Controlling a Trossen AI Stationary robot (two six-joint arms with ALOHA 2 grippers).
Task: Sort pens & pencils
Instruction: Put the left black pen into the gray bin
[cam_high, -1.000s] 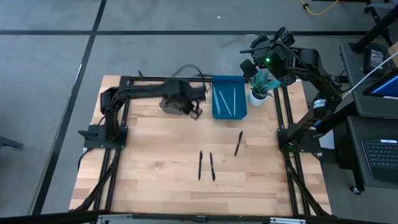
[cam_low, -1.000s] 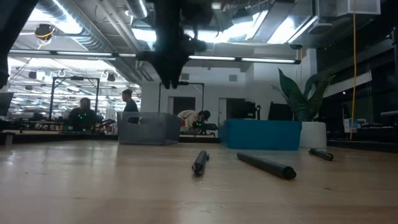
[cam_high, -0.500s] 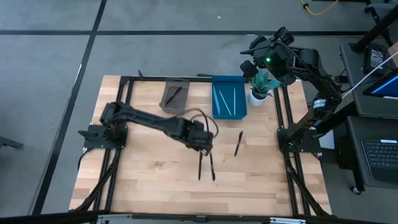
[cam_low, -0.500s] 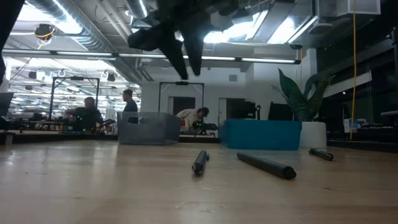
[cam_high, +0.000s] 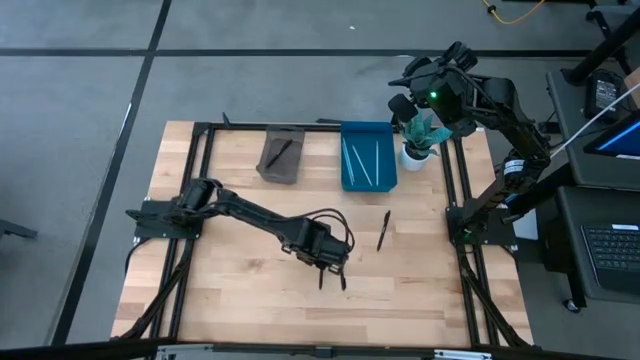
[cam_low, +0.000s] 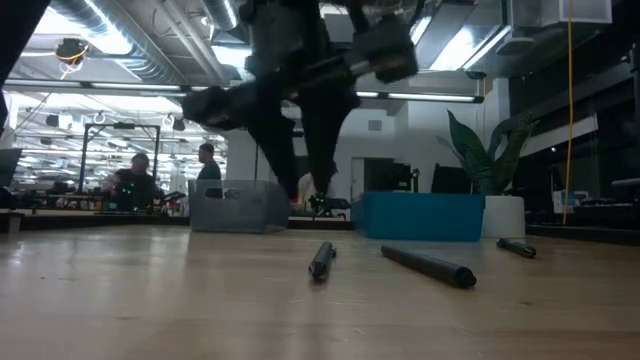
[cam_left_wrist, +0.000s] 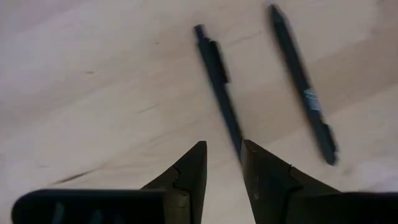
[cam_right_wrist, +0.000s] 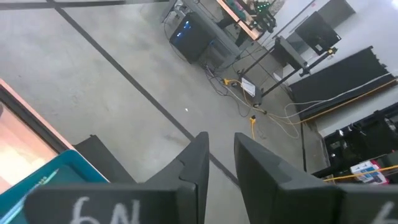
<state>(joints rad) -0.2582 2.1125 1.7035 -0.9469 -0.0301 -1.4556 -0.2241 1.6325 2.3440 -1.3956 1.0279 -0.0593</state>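
Note:
Two black pens (cam_high: 322, 278) (cam_high: 342, 281) lie side by side on the wooden table near its middle, and a third (cam_high: 384, 230) lies to their right. My left gripper (cam_high: 326, 258) points down over the far ends of the pair. In the left wrist view it (cam_left_wrist: 222, 149) is open, with one pen (cam_left_wrist: 216, 68) running toward the gap beside one fingertip and the other pen (cam_left_wrist: 300, 81) off to the side. The low view shows the fingers (cam_low: 300, 185) above the tabletop. My right gripper (cam_right_wrist: 221, 149) is only slightly open and raised at the far right.
A grey tray (cam_high: 280, 157) holding one dark pen and a blue tray (cam_high: 368, 155) with thin pencils stand at the table's far edge. Beside the blue tray stands a plant in a white pot (cam_high: 415, 152). People are working in the room beyond the table.
My left gripper has swung from above the grey tray toward the table's near edge and to the right. It has come down over the two pens and rolled about its own axis. The pens have not moved.

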